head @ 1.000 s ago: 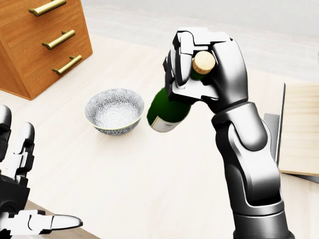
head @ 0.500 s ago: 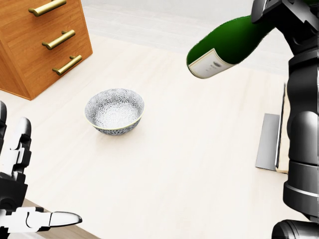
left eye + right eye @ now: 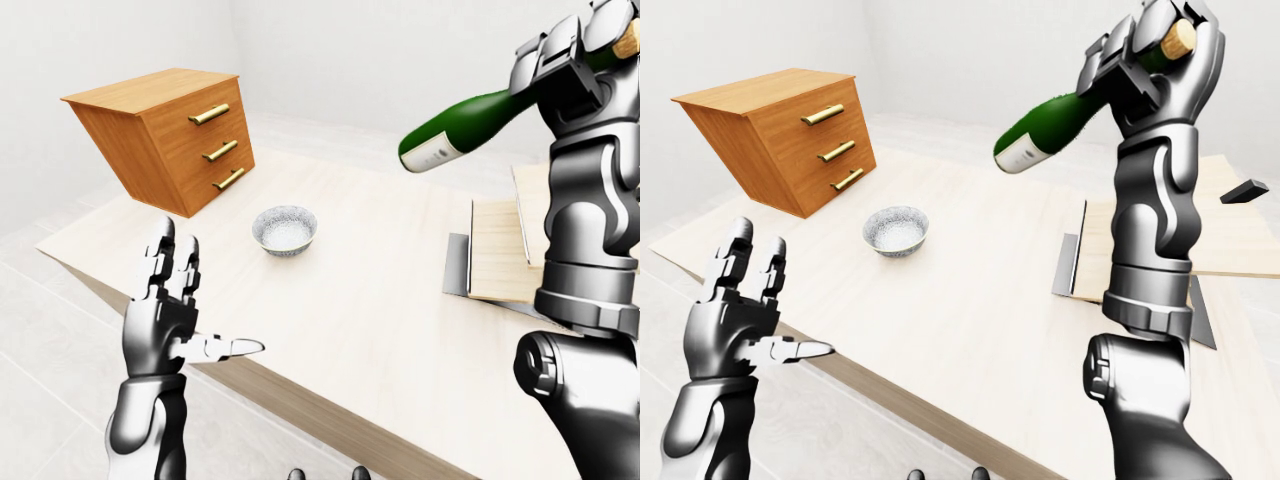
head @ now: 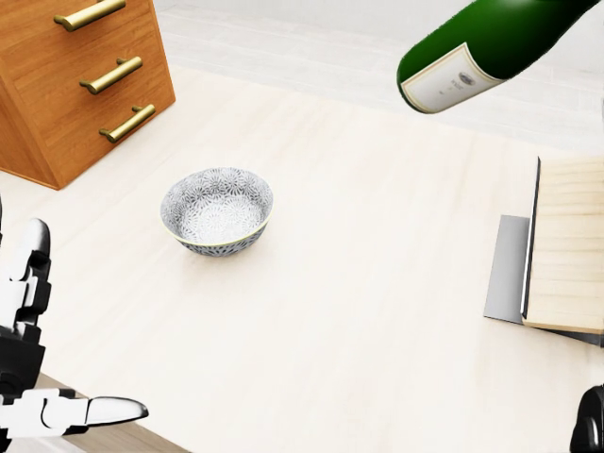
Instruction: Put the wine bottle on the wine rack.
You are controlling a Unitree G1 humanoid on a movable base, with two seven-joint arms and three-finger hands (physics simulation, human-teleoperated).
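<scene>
A dark green wine bottle [image 3: 1050, 125] with a white label and a cork is held high above the table, lying nearly level with its base toward the left. My right hand [image 3: 1148, 60] is shut round its neck, at the top of the right-eye view. In the head view only the bottle's body [image 4: 491, 42] shows, at the top right. The pale wooden rack [image 4: 566, 245] on a grey metal base lies at the table's right side, below and right of the bottle. My left hand [image 3: 172, 300] hovers open at the lower left, holding nothing.
A patterned grey bowl [image 4: 216, 209] sits left of the table's middle. A wooden chest of drawers [image 4: 75, 75] with brass handles stands at the upper left. A small dark block [image 3: 1244, 190] lies past the rack. The table's near edge [image 3: 300, 395] runs below my left hand.
My right arm has lifted the bottle up and to the right, from right of the bowl toward the rack side, and has mostly left the head view. The left hand has shifted slightly up and to the left in the head view.
</scene>
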